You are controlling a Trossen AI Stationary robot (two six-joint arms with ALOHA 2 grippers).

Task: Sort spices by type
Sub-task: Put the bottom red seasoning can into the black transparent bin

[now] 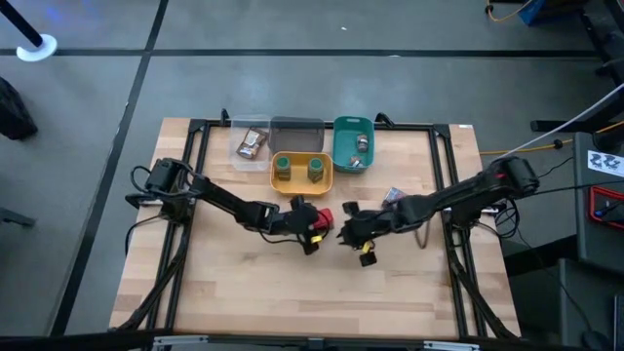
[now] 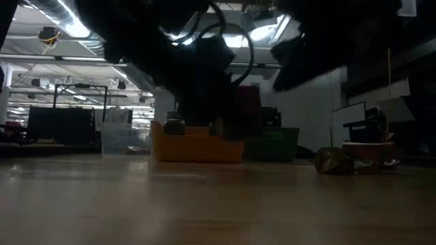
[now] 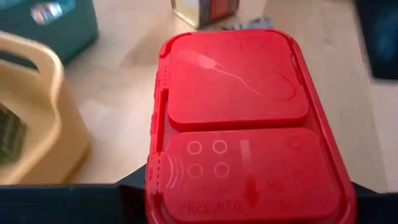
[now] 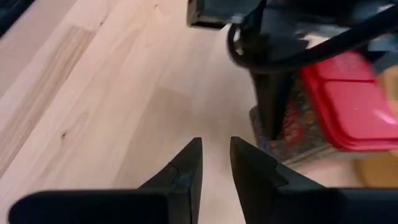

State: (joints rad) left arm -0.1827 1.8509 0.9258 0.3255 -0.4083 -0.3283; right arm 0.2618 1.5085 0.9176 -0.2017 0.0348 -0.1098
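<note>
My left gripper (image 1: 314, 226) sits at the table's middle, shut on a red rectangular box (image 1: 323, 215) whose red lid (image 3: 236, 124) fills the left wrist view. Just to its right, my right gripper (image 1: 353, 234) hovers over bare wood, its fingers (image 4: 214, 155) a narrow gap apart and holding nothing. Two green-capped jars (image 1: 298, 169) stand in the yellow tray (image 1: 301, 183). Greyish tins (image 1: 361, 146) lie in the teal tray (image 1: 341, 136). A brown packet (image 1: 252, 144) lies in the clear tray. Another packet (image 1: 393, 197) rests on the table. My left gripper pinches the red box between its two fingers, at the end nearest the wrist. One finger (image 4: 272, 106) runs down the box's side from above at a slant. The lid faces up toward the wrist. In the low view the box (image 2: 246, 102) seems lifted clear.
The four trays stand along the far side of the table: clear, grey (image 1: 295, 132), teal, and the yellow one in front of them. A black frame (image 1: 444, 175) borders the table. The near half of the wooden top (image 1: 292, 292) is bare.
</note>
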